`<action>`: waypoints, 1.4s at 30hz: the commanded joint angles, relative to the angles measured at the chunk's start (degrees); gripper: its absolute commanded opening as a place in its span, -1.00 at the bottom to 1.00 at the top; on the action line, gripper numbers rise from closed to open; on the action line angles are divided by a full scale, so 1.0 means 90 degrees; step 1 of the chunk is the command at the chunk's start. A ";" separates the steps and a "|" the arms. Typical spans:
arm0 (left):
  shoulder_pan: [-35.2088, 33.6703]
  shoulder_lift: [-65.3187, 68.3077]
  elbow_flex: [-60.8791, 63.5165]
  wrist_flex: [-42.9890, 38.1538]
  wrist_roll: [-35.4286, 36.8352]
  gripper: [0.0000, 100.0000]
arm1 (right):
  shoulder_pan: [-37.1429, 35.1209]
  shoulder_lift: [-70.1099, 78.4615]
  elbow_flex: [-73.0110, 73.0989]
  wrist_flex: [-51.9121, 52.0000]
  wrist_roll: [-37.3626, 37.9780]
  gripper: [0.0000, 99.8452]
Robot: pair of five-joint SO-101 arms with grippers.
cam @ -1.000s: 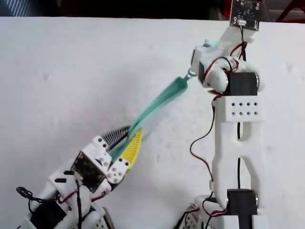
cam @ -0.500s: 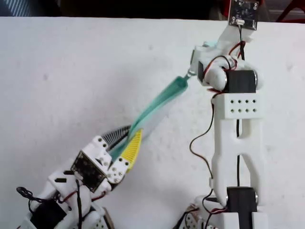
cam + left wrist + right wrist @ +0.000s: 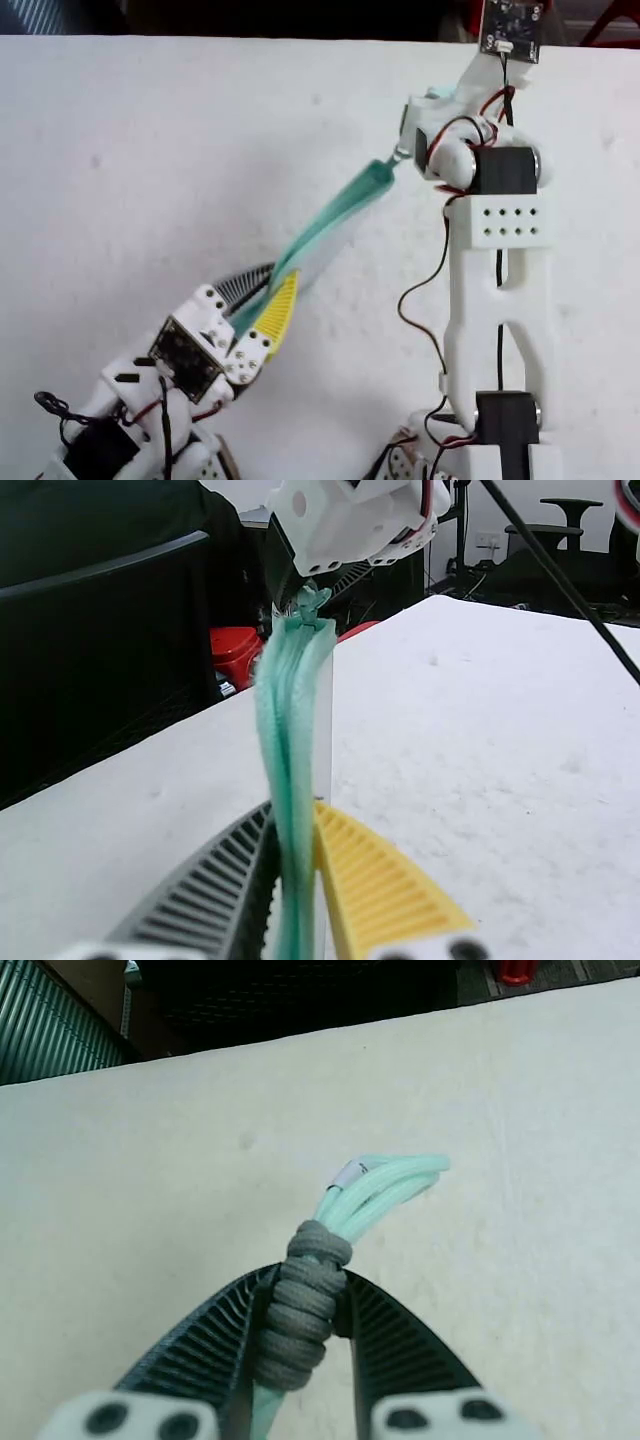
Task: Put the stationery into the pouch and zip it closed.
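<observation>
The left claw (image 3: 280,278) is pinching tight on the near end of the pouch (image 3: 330,215). The right claw (image 3: 305,1282) is clamping the pull cord (image 3: 298,1335) at the far-right end, over the surface (image 3: 150,150).

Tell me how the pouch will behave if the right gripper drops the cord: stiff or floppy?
Probably floppy: the pouch twists as a thin strip between the left gripper and the right gripper. It looks light, barely sagging. The braided pull cord likely resists slipping.
</observation>
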 commanded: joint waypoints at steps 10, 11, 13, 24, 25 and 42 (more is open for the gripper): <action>-0.0103 0.0063 -0.0176 0.0283 -0.0049 -0.96 | 0.0874 0.0073 -0.0068 -0.0503 0.0088 -0.97; -0.0103 0.0063 -0.0176 0.0283 -0.0049 -0.96 | 0.0874 0.0073 -0.0068 -0.0513 0.0088 -0.97; -0.0103 0.0063 -0.0166 0.0283 -0.0049 -0.96 | 0.0874 0.0073 -0.0068 -0.0523 0.0088 -0.97; -0.0103 0.0063 -0.0156 0.0264 -0.0049 -0.96 | 0.0659 -0.0024 -0.0098 0.0689 0.0088 -0.25; -0.0103 0.0063 -0.0156 0.0274 -0.0049 -0.96 | 0.0679 -0.0093 -0.0098 0.0767 0.0088 -0.25; -0.0103 0.0063 -0.0147 0.0283 -0.0049 -0.96 | -0.1431 -0.2769 -0.0098 0.2212 0.1328 -0.26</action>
